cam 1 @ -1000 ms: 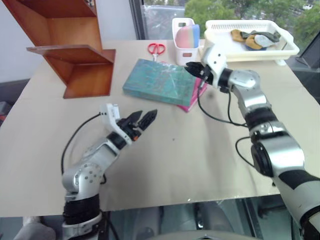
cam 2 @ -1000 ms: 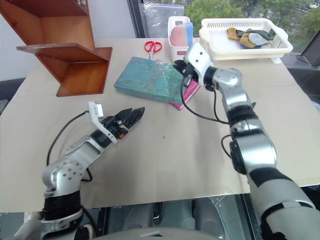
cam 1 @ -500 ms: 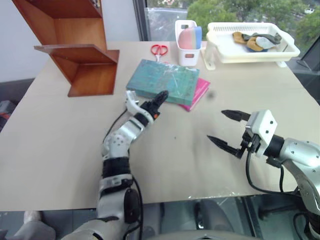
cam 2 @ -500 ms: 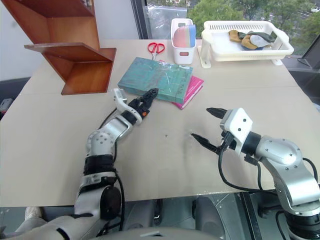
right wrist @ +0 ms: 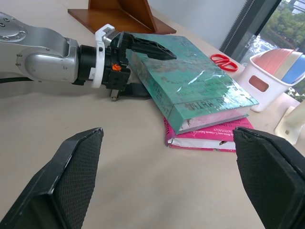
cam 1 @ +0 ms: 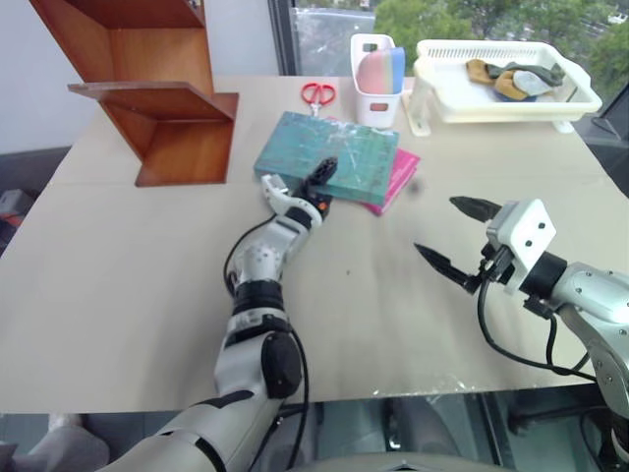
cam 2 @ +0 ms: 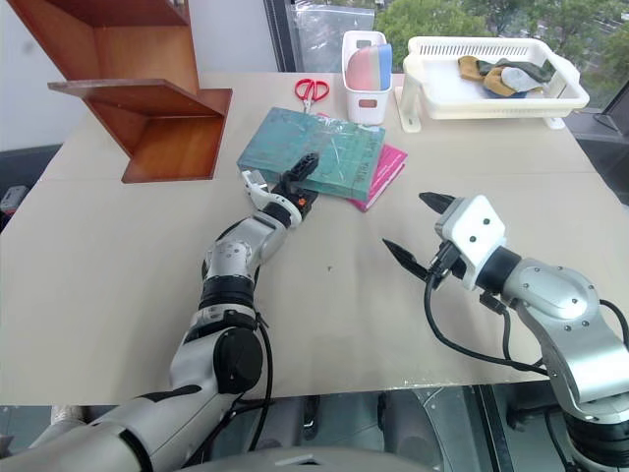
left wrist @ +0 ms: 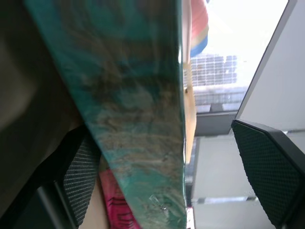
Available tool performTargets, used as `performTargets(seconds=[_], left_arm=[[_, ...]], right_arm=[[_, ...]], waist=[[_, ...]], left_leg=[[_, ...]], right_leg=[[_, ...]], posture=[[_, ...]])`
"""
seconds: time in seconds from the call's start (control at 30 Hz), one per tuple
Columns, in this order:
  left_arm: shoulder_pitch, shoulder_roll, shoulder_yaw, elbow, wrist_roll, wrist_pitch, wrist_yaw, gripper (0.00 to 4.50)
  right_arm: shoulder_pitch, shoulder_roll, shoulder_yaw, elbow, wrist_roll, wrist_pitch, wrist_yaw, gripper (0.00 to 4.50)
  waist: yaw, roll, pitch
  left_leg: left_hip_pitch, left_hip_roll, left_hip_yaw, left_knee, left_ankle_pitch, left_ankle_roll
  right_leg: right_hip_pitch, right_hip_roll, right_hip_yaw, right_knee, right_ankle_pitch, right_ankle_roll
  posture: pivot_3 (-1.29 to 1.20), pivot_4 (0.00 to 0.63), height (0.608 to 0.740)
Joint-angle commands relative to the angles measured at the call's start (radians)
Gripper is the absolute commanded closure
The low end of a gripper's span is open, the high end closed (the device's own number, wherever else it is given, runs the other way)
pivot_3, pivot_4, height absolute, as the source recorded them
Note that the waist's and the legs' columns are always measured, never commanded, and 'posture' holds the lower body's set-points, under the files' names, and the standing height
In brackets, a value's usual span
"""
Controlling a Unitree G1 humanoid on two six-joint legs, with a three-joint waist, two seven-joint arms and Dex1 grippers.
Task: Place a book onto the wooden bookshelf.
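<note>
Tan board covers the table (cam 1: 118,295), and at its far left corner stands the reddish wooden bookshelf (cam 1: 157,98) with its slanted boards. A white basket (cam 1: 501,84) sits at the far right, a white cup (cam 1: 375,67) beside it and red scissors (cam 1: 317,93) just left of the cup. Between them lies the teal book (cam 1: 339,157), flat on top of a thinner pink book (cam 1: 393,182) and well apart from the bookshelf. The left gripper (cam 2: 295,182) reaches to the middle of the teal book's near long edge with its jaws spread wide, one finger (right wrist: 147,47) over the cover and the other down beside the edge at table level, not yet clamped. The right gripper (cam 1: 452,236) hangs above the bare table to the right of the books, jaws wide and empty.
</note>
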Motion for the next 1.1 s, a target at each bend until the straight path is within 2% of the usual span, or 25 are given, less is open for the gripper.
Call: performTargets(seconds=[0.03,0.3,0.37,0.47,0.5,0.53,0.57,0.63,0.8,0.9,1.0,1.07,1.1], left_arm=[[0.042,-0.023,0.039,-0.061,-0.051,-0.011,0.046,0.0],[0.067,-0.037,0.046,-0.105,-0.095,-0.018,0.105,0.0],[0.066,-0.036,0.045,-0.101,-0.101,-0.019,0.107,0.53],[0.06,-0.032,0.054,-0.084,-0.112,-0.026,0.114,1.7],[0.058,-0.03,0.056,-0.076,-0.113,-0.026,0.114,2.25],[0.057,-0.027,0.056,-0.066,-0.114,-0.028,0.112,2.57],[0.057,-0.025,0.055,-0.06,-0.115,-0.028,0.11,3.19],[0.059,-0.022,0.055,-0.052,-0.122,-0.027,0.108,3.68],[0.086,-0.016,0.072,-0.099,-0.174,0.009,0.15,3.69],[0.167,0.015,0.024,-0.286,-0.258,0.159,0.183,3.69],[0.247,0.132,-0.131,-0.548,-0.273,0.334,0.096,3.69],[0.26,0.236,-0.235,-0.687,-0.223,0.375,-0.009,3.69],[0.252,0.31,-0.309,-0.746,-0.146,0.352,-0.083,3.69]], right_arm=[[-0.025,0.002,-0.041,-0.03,0.028,-0.007,-0.018,0.04],[-0.018,0.013,-0.047,-0.024,0.061,-0.016,-0.032,0.04],[-0.017,0.014,-0.052,-0.023,0.068,-0.024,-0.03,0.0],[-0.01,0.016,-0.067,-0.026,0.091,-0.032,-0.023,0.0],[-0.006,0.015,-0.069,-0.026,0.094,-0.035,-0.023,0.0],[-0.001,0.013,-0.071,-0.026,0.095,-0.039,-0.023,0.0],[0.003,0.011,-0.073,-0.027,0.096,-0.041,-0.022,0.0],[0.015,0.009,-0.078,-0.027,0.097,-0.049,-0.021,0.0],[0.038,0.009,-0.077,-0.024,0.093,-0.068,-0.022,0.0],[0.047,0.015,-0.074,-0.016,0.09,-0.085,-0.023,0.0],[0.042,0.026,-0.067,-0.009,0.098,-0.092,-0.027,0.0],[0.038,0.034,-0.065,-0.003,0.101,-0.099,-0.03,0.0],[0.039,0.037,-0.066,0.001,0.1,-0.103,-0.032,0.0]], waist=[[0.0,0.0,0.0],[0.0,0.0,0.0],[0.0,0.0,0.0],[-0.001,0.001,0.0],[-0.001,0.001,0.0],[-0.001,0.001,0.0],[-0.001,0.001,0.0],[-0.001,0.001,-0.001],[-0.002,0.002,-0.001],[-0.008,0.002,-0.001],[-0.008,0.002,0.0],[0.002,0.0,0.001],[0.009,0.0,0.001]], left_leg=[[0.0,0.0,0.0,0.0,0.0,0.0],[0.0,0.0,-0.001,0.001,0.0,0.0],[0.0,0.0,-0.001,0.001,0.0,0.0],[0.0,0.0,-0.001,0.001,0.0,0.0],[0.0,0.0,-0.001,0.001,0.0,0.0],[0.0,0.0,-0.001,0.001,0.0,0.0],[0.0,0.0,-0.001,0.001,0.0,0.0],[0.0,0.0,-0.001,0.001,0.0,0.0],[0.001,0.0,-0.001,0.001,0.0,0.0],[0.001,0.0,-0.001,0.001,0.0,0.0],[0.0,0.001,-0.001,0.001,0.001,-0.001],[0.0,0.001,-0.002,0.001,0.003,-0.005],[-0.001,0.001,-0.004,0.001,0.003,-0.005]], right_leg=[[0.0,0.0,0.0,0.0,0.0,0.0],[0.001,0.0,-0.001,0.001,0.0,0.0],[0.001,0.0,-0.001,0.001,0.0,0.0],[0.001,0.0,-0.001,0.001,0.0,0.0],[0.001,0.0,-0.001,0.001,0.0,0.0],[0.001,0.0,-0.001,0.001,0.0,0.0],[0.001,0.0,-0.001,0.001,0.0,0.0],[0.001,0.0,-0.001,0.001,0.0,0.0],[0.001,0.0,-0.001,0.001,0.0,0.0],[0.001,0.0,0.0,0.001,0.0,0.0],[0.0,0.001,0.0,0.002,0.0,0.0],[0.0,0.001,-0.002,0.003,0.0,0.0],[0.0,0.001,-0.004,0.004,0.0,0.0]], posture=[[0.0,0.15,0.74],[0.0,0.15,0.74],[0.0,0.15,0.74],[0.0,0.15,0.74],[0.0,0.15,0.74],[0.0,0.15,0.74],[0.0,0.15,0.74],[0.0,0.15,0.74],[0.0,0.15,0.74],[0.0,0.15,0.74],[0.0,0.15,0.74],[0.0,0.15,0.74],[0.0,0.15,0.74]])
